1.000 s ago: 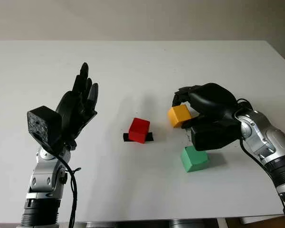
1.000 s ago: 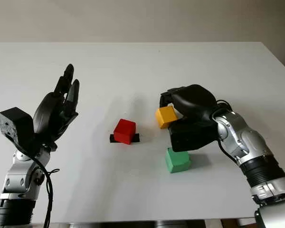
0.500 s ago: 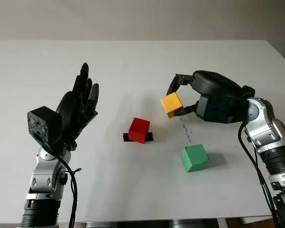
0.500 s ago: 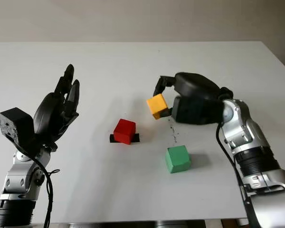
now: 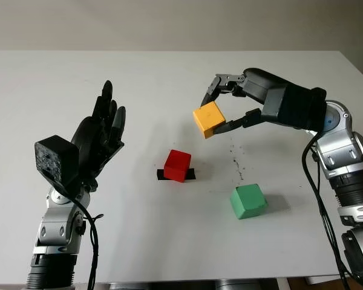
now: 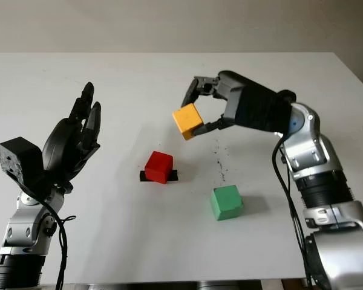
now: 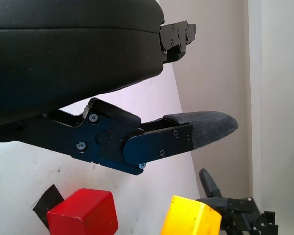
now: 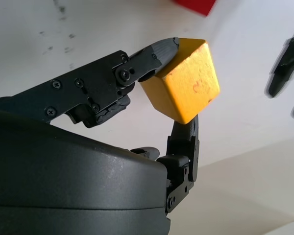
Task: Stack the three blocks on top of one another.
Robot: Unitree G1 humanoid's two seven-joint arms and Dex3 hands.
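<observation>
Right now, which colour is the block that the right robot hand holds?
Yellow-orange block, pinched in the right robot hand; right wrist view shows it best.

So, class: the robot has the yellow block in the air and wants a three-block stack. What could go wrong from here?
1. The right hand pinches the yellow block by its fingertips, tilted; it might slip or land skewed.
2. The red block sits on a strip of black tape and is small, so an off-centre placement could topple.
3. The green block lies apart, needing another accurate stacking. The left hand is open, raised at the left.
</observation>
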